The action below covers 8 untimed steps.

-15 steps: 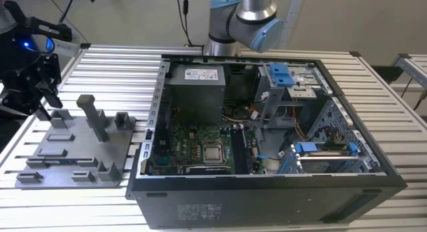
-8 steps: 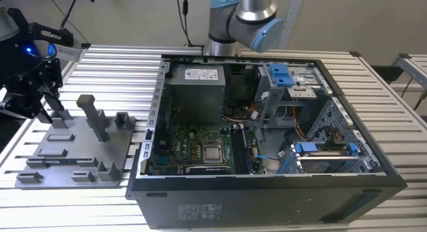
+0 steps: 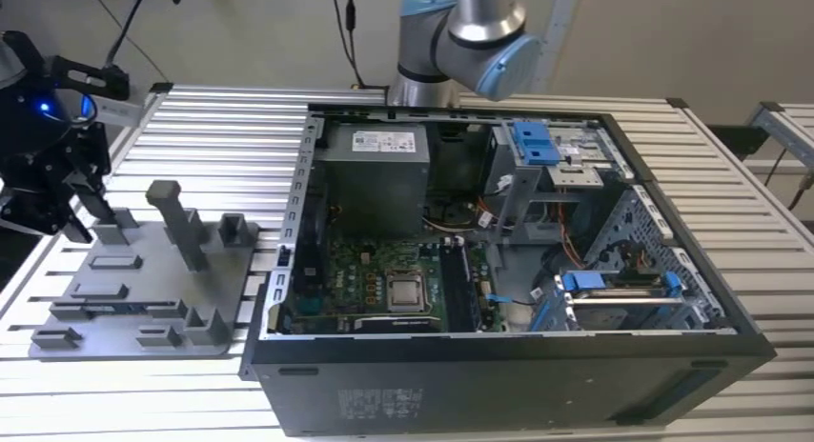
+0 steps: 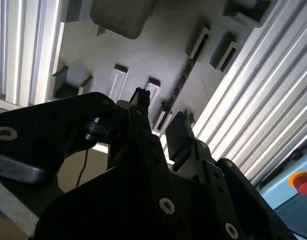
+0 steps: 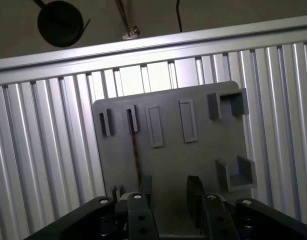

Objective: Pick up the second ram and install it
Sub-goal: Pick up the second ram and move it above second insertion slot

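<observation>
While the gripper (image 5: 169, 192) hovers over the grey fixture plate (image 5: 203, 155), we log its fingers partly open with nothing between them | second ram (image 5: 136, 155): thin dark strip on edge in a slot of the plate, close beside one finger, not gripped | open computer case (image 3: 509, 271): just beside the plate, on the exterior view's right

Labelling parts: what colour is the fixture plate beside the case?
Grey; the fixture plate shows best in the first wrist view.
</observation>
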{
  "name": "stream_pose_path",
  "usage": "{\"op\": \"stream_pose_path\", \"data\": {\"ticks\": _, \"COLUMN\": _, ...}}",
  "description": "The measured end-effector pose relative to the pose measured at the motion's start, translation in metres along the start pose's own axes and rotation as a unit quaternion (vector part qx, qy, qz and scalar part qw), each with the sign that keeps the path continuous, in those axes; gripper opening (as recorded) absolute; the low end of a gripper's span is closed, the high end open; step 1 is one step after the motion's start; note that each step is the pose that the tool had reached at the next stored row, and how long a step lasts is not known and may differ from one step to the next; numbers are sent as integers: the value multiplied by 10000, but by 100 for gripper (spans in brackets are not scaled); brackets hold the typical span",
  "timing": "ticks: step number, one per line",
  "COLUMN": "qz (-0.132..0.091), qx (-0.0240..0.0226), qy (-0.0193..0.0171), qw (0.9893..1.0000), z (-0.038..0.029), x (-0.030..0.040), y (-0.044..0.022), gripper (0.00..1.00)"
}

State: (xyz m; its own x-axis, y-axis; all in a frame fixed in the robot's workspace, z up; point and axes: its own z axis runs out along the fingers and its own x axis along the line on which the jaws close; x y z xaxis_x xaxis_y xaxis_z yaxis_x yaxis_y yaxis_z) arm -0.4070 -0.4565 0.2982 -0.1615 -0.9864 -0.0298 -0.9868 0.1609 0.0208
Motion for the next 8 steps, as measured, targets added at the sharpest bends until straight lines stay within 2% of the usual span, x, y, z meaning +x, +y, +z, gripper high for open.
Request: {"op": "stream_pose_path", "data": {"ticks": 8, "qz": -66, "qx": 36, "qy": -7, "qw": 10000, "z": 99, "x": 45, "y": 169, "gripper": 42}}
